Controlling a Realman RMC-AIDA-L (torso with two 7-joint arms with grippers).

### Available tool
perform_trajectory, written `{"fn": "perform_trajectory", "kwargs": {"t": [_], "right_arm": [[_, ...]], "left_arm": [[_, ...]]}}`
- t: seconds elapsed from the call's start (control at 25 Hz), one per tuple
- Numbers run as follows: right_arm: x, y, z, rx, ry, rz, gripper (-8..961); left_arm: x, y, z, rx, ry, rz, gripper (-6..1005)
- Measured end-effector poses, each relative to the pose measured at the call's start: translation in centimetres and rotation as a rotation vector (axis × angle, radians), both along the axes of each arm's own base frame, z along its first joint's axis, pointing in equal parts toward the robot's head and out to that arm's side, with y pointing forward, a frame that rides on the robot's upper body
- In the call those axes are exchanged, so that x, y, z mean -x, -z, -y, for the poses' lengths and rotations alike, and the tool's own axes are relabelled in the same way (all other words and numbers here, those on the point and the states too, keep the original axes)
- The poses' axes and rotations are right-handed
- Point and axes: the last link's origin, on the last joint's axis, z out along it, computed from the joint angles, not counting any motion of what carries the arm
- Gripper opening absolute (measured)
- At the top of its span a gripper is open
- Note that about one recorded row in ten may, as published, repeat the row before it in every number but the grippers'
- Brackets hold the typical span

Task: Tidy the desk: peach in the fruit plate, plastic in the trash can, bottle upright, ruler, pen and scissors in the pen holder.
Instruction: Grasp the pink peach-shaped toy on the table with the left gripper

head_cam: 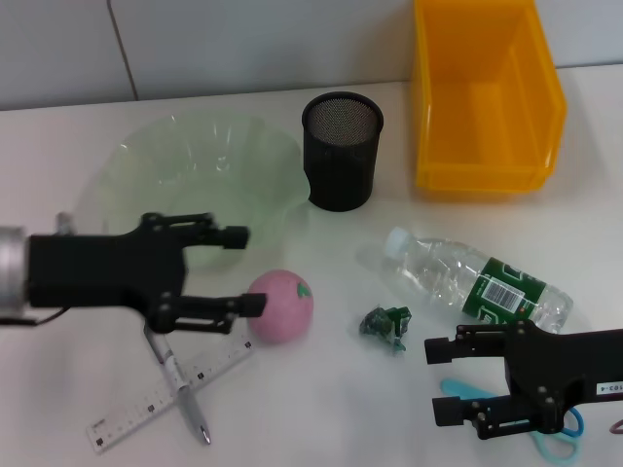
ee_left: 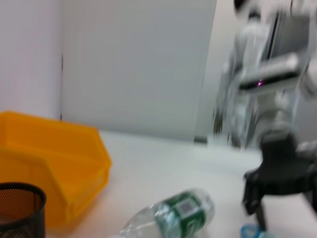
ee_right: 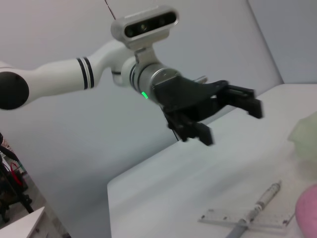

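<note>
My left gripper (head_cam: 251, 270) hovers open just left of the pink peach (head_cam: 282, 306), in front of the pale green fruit plate (head_cam: 127, 161). Below it the pen (head_cam: 183, 384) lies crossed over the white ruler (head_cam: 161, 397). The bottle (head_cam: 477, 277) lies on its side at the right, with crumpled green plastic (head_cam: 386, 326) beside it. My right gripper (head_cam: 436, 381) stands open low over the desk (head_cam: 321, 418), above the blue scissors (head_cam: 555, 443). The black pen holder (head_cam: 341, 151) and the orange trash can (head_cam: 482, 97) stand at the back. The right wrist view shows the left gripper (ee_right: 230, 121) open.
The trash can (ee_left: 54, 163) is empty, and so is the pen holder (ee_left: 20, 208) beside it. The fruit plate holds nothing. A grey wall runs behind the desk's far edge.
</note>
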Motion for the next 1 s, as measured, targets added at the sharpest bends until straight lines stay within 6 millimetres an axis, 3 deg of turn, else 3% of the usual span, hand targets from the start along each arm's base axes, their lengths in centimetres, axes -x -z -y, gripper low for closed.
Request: {"fn": "perform_trajectory", "kwargs": {"t": [0.36,1.0], "right_arm": [[-0.4,0.0,0.0,0.002,0.031,0.005,756],[-0.7,0.0,0.2,0.003,0.048,0.006,756]], "left_arm": [[-3.2,3.3,-2.7,-0.015,0.145,-0.253,739],[-2.5,6.3,-3.6,-0.042,0.152,-0.419,715]]}}
